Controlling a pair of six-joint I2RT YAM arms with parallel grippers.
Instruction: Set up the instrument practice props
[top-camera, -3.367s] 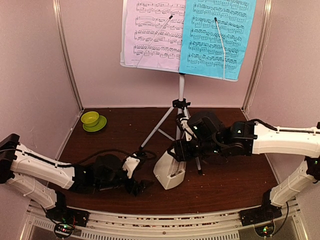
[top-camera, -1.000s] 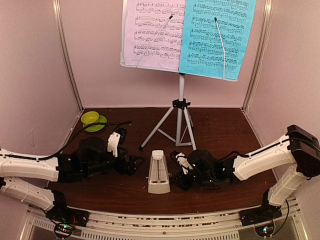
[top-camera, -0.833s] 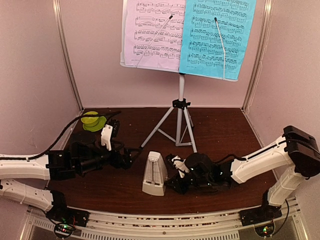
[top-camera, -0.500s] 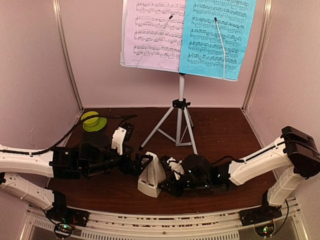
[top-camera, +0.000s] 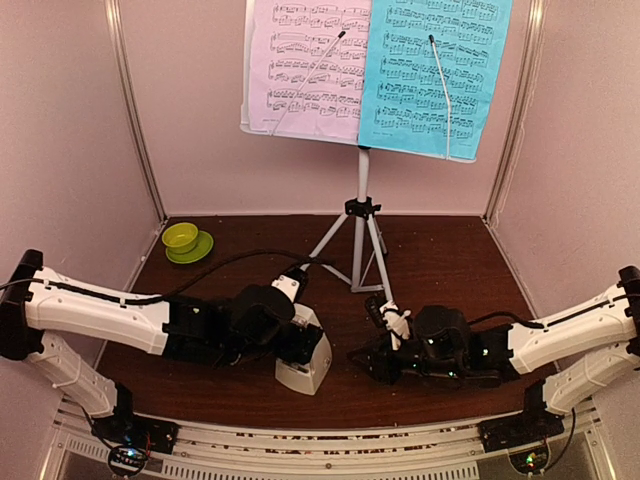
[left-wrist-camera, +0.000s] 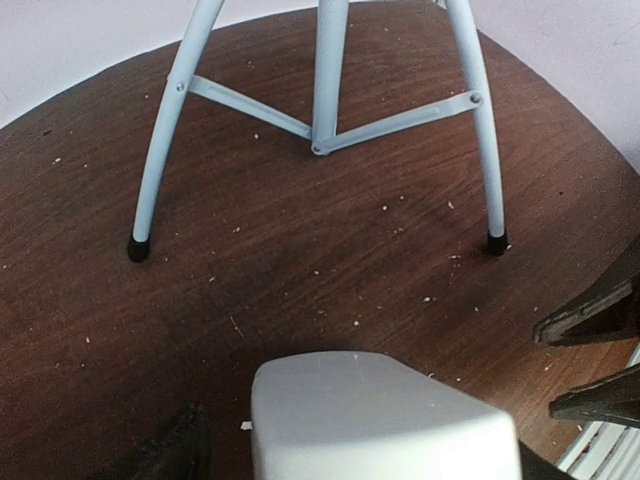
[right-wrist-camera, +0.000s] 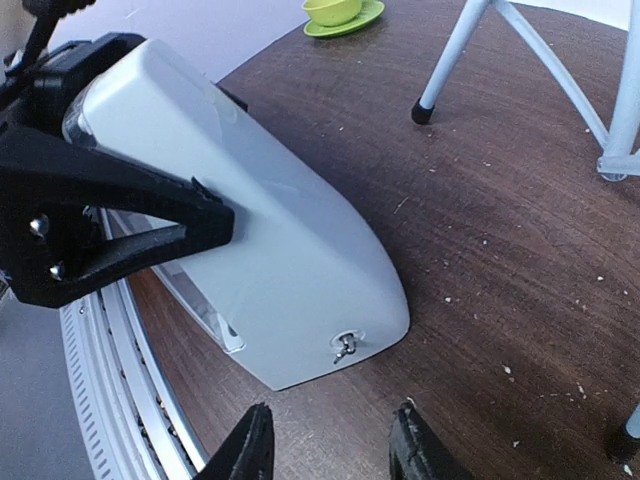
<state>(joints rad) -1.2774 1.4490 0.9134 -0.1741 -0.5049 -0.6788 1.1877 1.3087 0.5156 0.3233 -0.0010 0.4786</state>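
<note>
The white pyramid metronome stands on the dark table near the front, its top leaning left. My left gripper is open around its narrow top; in the left wrist view the white body fills the gap between the fingers. In the right wrist view the metronome shows its winding key. My right gripper is open and empty just right of its base, also shown in its own view. The music stand's silver tripod holds the lilac page and the cyan page.
A lime-green bowl on a saucer sits at the back left, also in the right wrist view. Tripod legs spread just behind the metronome. Pink walls close three sides. A metal rail runs along the near edge.
My left gripper has moved right and is open around the metronome's top. My right gripper has let go and drawn back to the right. The metronome has shifted slightly left.
</note>
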